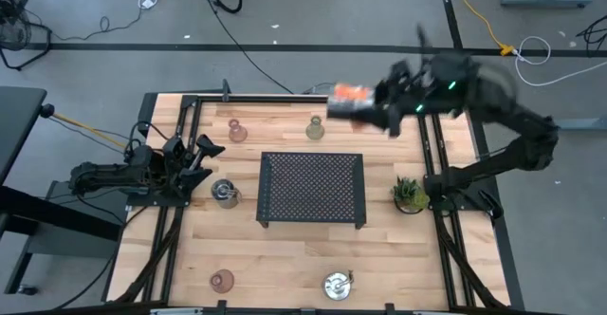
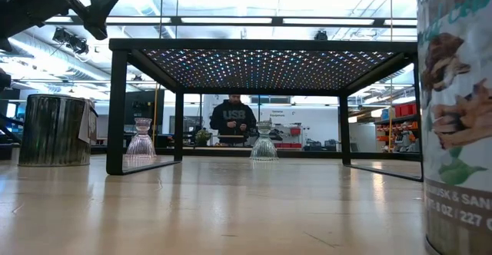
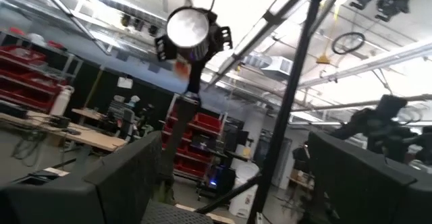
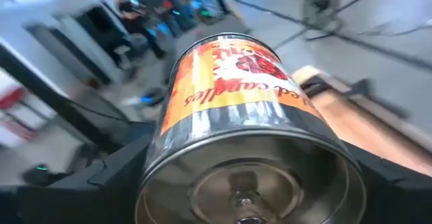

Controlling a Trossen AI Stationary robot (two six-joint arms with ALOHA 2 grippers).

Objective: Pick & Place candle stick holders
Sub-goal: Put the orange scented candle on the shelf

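My right gripper is shut on a silver candle tin with an orange label, high over the table's far right part. The left wrist view shows that tin's round end. My left gripper waits open at the table's left edge, touching nothing. Standing on the table are a pink glass holder, an olive glass holder, a silver tin, a second pink holder and another silver tin. My right gripper pinches the tin's round side wall between its two fingers, one finger on each side. The fingers lie along the tin and come nearly level from the table's right. The tin lies on its side, lifted clear, its silver end toward the wrist.
A black perforated tray stands on legs at the table's middle. A spiky green potted plant sits to its right, near the right arm's base. A person stands in the room beyond the far edge.
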